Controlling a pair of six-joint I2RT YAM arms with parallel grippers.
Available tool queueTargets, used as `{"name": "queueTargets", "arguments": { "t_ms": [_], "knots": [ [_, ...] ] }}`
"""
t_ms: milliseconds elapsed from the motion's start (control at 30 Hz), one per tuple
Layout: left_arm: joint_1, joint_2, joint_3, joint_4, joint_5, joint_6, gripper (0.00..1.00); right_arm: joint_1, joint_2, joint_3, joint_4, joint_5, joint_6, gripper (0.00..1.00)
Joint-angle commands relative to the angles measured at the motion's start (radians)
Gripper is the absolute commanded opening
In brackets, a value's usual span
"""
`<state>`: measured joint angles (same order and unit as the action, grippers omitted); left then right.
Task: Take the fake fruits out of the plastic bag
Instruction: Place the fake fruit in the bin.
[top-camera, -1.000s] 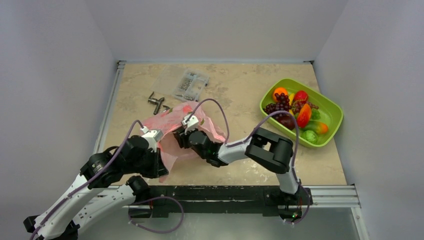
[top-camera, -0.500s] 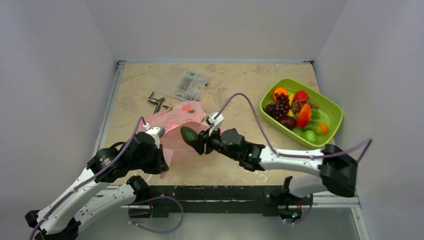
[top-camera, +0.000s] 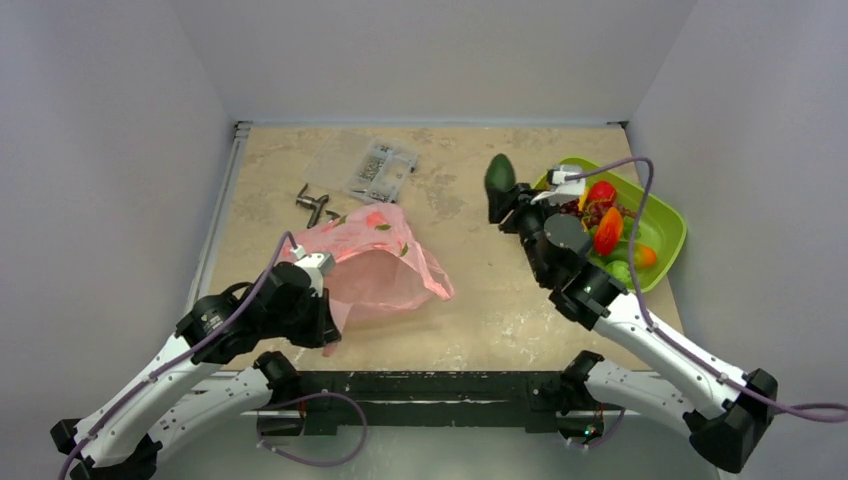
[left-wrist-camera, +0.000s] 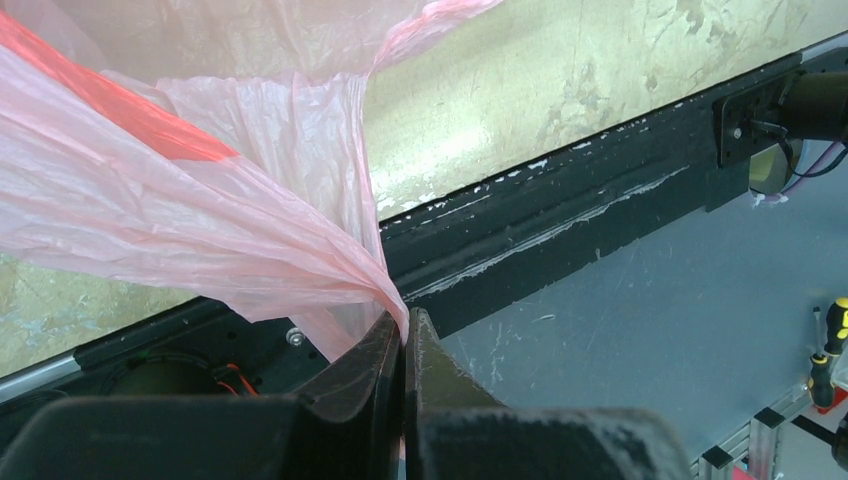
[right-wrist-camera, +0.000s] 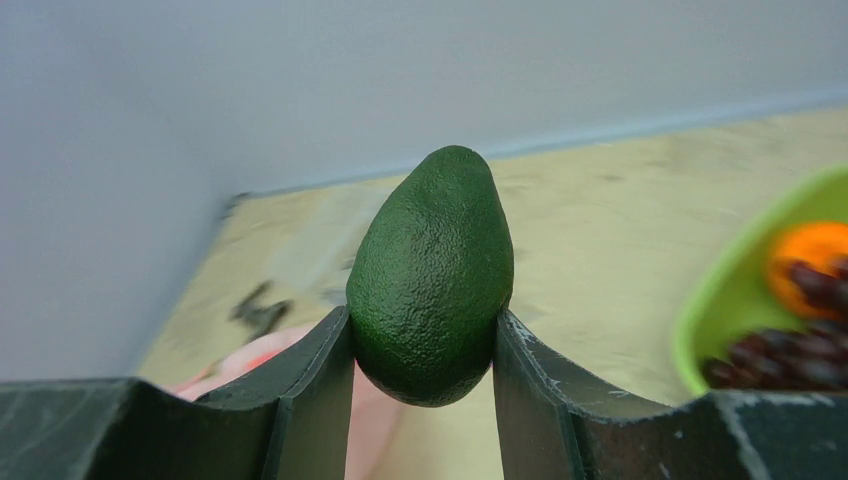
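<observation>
Beige stone-patterned bench (top-camera: 480, 310), enclosed by plain pale walls. The pink plastic bag (top-camera: 375, 262), printed with red fruit shapes and small green leaves, is recorded lying crumpled on the left half of the bench. Its near edge is gathered into a tight fold, and this fold is pinched between the fully closed fingers of the left tool (left-wrist-camera: 403, 325) at the near edge of the bench. Whether anything lies inside the bag cannot be told through the film. A dark green avocado (right-wrist-camera: 432, 275) is gripped at its broad end between the two fingers of the right tool (right-wrist-camera: 420, 330), narrow end pointing away from the wrist. In the top view it is held well apart from the bag, just beside the left end of the lime-green tray (top-camera: 668, 215). Other fake fruits are noted in the tray: a red strawberry (top-camera: 601, 192), an orange-red mango (top-camera: 608, 230) and a round green cabbage. Part of the tray is hidden by the right arm. An orange (right-wrist-camera: 812, 250) and dark grapes (right-wrist-camera: 790, 355) are seen, blurred, in the right wrist view. Beyond the bag, a clear compartment box (top-camera: 381, 170) and a small metal part (top-camera: 315, 205) lie on the bench.
</observation>
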<state>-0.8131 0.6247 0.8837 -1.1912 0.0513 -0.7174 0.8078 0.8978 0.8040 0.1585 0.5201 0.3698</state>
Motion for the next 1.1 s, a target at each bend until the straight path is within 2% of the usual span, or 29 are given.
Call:
{"name": "queueTargets", "arguments": {
  "t_ms": [0,67,167,267,300,367,533,667,800,900,1067],
  "knots": [
    [-0.003,-0.006,0.015,0.023,0.034,0.025,0.00,-0.201,0.037,0.009,-0.212,0.233,0.135,0.00],
    [-0.003,-0.014,0.008,0.028,0.037,0.027,0.00,-0.349,0.086,-0.013,-0.224,0.251,0.185,0.00],
    [-0.003,-0.022,0.003,0.036,0.062,0.024,0.00,-0.559,0.170,-0.024,-0.236,0.113,0.237,0.00],
    [-0.003,-0.037,-0.003,0.055,0.116,0.030,0.00,-0.641,0.262,0.008,-0.255,0.126,0.232,0.03],
    [-0.003,-0.044,-0.007,0.058,0.129,0.032,0.00,-0.659,0.292,0.017,-0.251,0.122,0.222,0.12],
    [-0.003,-0.051,-0.011,0.060,0.152,0.035,0.00,-0.703,0.338,0.030,-0.242,0.095,0.204,0.38],
    [-0.006,-0.030,-0.007,0.111,0.312,0.050,0.00,-0.766,0.360,0.019,-0.186,0.053,0.157,0.67],
    [-0.017,-0.026,0.013,0.127,0.372,0.056,0.00,-0.765,0.277,0.005,-0.174,-0.032,0.113,0.85],
    [-0.018,-0.052,0.030,0.083,0.342,0.080,0.00,-0.746,0.158,-0.026,-0.125,-0.230,0.048,0.86],
    [-0.018,-0.058,0.026,0.052,0.332,0.095,0.00,-0.608,0.091,-0.034,-0.069,-0.353,0.007,0.86],
    [-0.018,-0.050,0.036,0.027,0.305,0.104,0.00,-0.270,0.136,0.055,-0.066,-0.481,-0.041,0.86]
  ]
}}
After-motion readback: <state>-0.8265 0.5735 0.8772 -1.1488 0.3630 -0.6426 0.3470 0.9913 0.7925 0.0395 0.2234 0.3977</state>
